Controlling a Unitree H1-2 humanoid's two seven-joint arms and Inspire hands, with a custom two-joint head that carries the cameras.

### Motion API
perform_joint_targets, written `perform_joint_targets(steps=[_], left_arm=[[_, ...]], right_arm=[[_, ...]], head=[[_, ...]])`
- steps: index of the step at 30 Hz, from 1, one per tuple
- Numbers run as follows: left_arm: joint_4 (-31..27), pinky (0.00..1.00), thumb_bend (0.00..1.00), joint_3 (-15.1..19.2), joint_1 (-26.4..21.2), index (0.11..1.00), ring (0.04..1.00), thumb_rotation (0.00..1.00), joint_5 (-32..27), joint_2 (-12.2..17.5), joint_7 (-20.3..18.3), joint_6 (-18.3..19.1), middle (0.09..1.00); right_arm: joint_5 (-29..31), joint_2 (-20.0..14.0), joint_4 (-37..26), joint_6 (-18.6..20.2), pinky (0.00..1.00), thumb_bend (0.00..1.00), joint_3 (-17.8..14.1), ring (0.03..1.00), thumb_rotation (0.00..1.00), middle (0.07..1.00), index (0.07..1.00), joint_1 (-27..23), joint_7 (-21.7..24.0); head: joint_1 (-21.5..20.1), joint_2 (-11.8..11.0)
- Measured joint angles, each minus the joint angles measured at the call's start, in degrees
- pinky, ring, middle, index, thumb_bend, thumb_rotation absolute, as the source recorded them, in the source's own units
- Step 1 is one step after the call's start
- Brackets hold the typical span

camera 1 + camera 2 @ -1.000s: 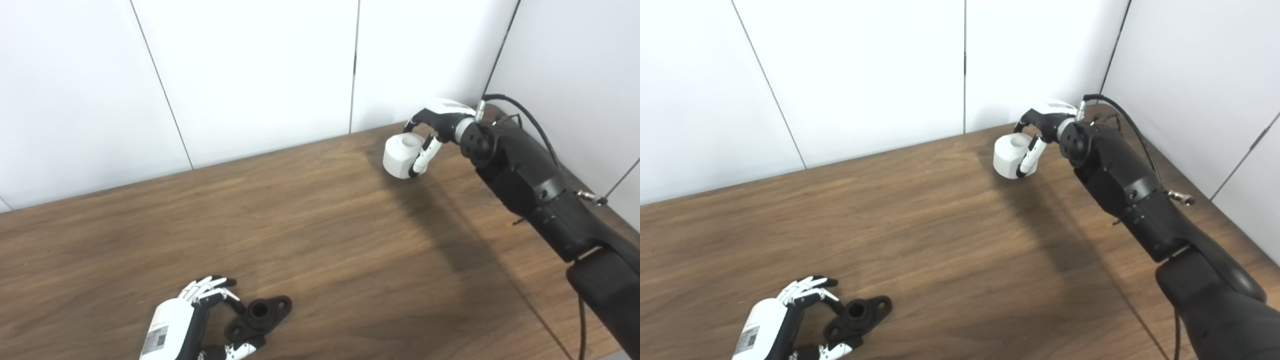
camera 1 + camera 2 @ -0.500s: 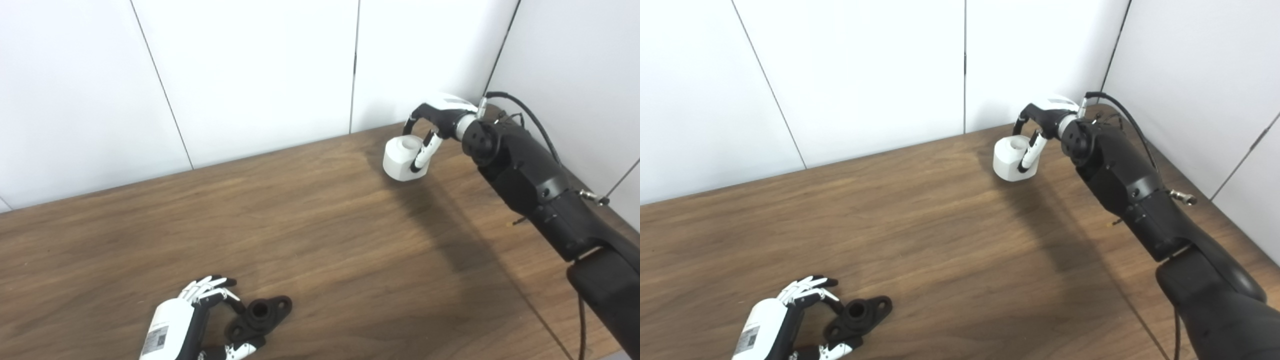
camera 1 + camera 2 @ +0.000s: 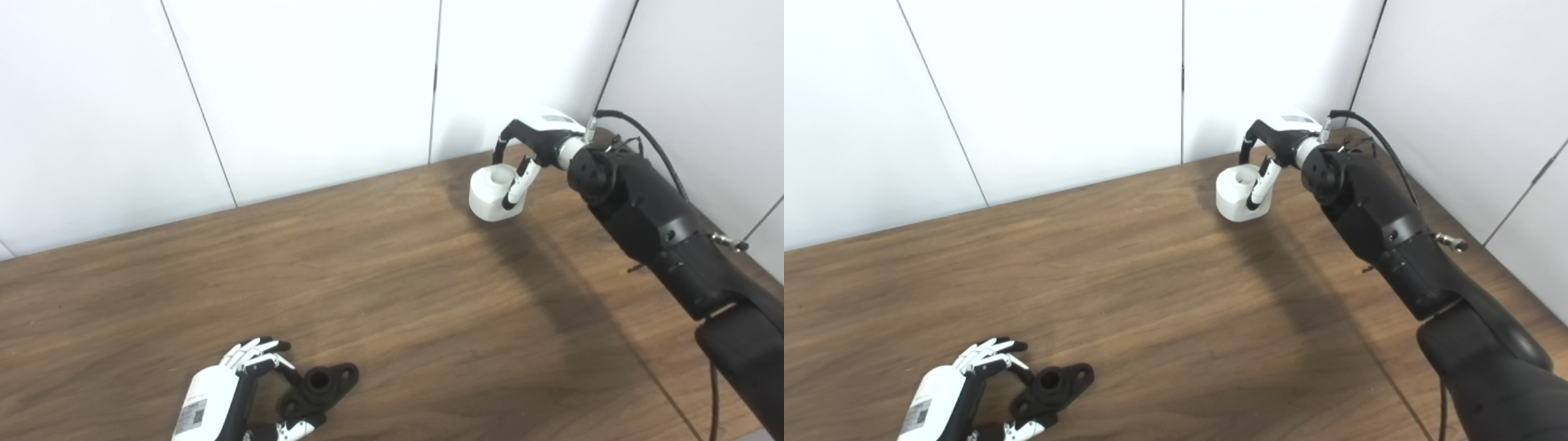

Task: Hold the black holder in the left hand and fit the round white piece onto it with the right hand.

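Left eye view: the black holder (image 3: 318, 387) lies flat on the wooden table (image 3: 392, 294) close to the near edge, toward the near left corner. The left hand (image 3: 245, 398) cups it loosely, fingers (image 3: 254, 352) curved at its left end and thumb below, not lifting it. The round white piece (image 3: 495, 193) sits near the far right corner, and the right hand (image 3: 533, 147) arches over it with fingers draped around its right side; a firm grip cannot be confirmed. Right eye view: same layout; holder (image 3: 1052, 386) beside the left hand (image 3: 961, 398) at the near edge, white piece (image 3: 1240, 193) under the right hand (image 3: 1280, 141) by the far edge; piece rests on the table.
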Motion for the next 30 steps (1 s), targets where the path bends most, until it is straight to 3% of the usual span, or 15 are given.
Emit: perform_joint_targets(steps=[11,17,24,30], left_arm=[[0.12,0.89,0.52,0.0,-0.06,0.486,0.864,0.04,-0.12,-0.04,-0.13,0.0,0.786],[0.27,0.88,0.52,-0.06,-0.33,0.486,0.862,0.04,-0.11,-0.09,-0.13,0.0,0.785],[0.27,0.88,0.52,-0.07,-0.46,0.487,0.866,0.04,-0.11,-0.11,-0.32,0.13,0.791],[0.28,0.88,0.52,-0.24,-0.61,0.487,0.868,0.04,0.03,-0.15,-0.54,0.25,0.792]], right_arm=[[-0.03,-0.15,-0.53,0.12,0.83,0.52,-0.51,0.913,0.13,0.807,0.484,0.38,0.09],[-0.58,-1.47,-5.35,0.88,0.85,0.52,-0.46,0.928,0.13,0.811,0.484,1.0,2.08],[-2.15,-2.42,-20.72,5.48,0.83,0.52,-0.43,0.954,0.13,0.827,0.484,3.8,8.72],[-2.74,-2.39,-29.87,6.75,0.82,0.52,-0.68,0.95,0.13,0.824,0.484,6.44,12.21]], head=[[-0.09,-0.26],[0.18,-0.18],[1.05,0.53],[2.46,1.32]])
